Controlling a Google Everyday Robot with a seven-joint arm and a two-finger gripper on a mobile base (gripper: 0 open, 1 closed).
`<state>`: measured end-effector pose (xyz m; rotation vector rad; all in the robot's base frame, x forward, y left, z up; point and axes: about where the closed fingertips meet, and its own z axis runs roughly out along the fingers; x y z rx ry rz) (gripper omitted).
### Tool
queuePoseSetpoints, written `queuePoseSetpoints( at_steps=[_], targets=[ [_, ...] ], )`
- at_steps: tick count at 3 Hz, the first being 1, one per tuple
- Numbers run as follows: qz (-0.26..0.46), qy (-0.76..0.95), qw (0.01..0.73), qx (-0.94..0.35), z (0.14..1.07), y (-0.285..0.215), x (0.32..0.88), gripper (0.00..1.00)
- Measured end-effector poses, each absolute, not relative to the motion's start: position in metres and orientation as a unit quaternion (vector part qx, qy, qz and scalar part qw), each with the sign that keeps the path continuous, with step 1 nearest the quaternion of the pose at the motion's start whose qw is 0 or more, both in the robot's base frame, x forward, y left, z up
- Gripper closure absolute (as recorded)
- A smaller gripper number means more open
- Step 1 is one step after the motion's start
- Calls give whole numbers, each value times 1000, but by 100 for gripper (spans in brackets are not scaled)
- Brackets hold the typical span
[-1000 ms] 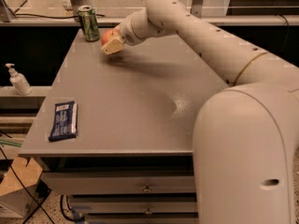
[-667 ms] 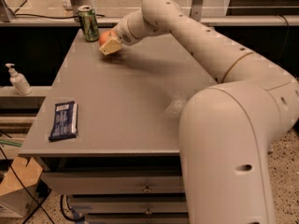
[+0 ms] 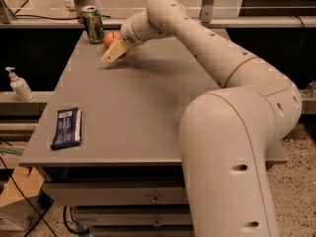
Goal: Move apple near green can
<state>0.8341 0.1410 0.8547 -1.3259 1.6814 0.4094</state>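
Standing near the green can [image 3: 93,24], the apple [image 3: 110,36] abuts the gripper [image 3: 113,52].

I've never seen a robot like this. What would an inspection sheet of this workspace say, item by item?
Surface: grey table, with drawers beneath.
Job's things: apple close beside the green can, at the table's far end; contact cannot be told.
Clutter: blue snack packet lying flat near the front edge.
Grippers: gripper at the apple, just in front of it.
Cables: black cables below the table's front corner.
Surroundings: white pump bottle on a side ledge; speckled floor.
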Motion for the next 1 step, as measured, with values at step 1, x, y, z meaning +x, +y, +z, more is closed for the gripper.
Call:
queuePoseSetpoints(
  at_steps=[1],
  targets=[
    [166,684,463,-539,855,141,834,0]
  ],
)
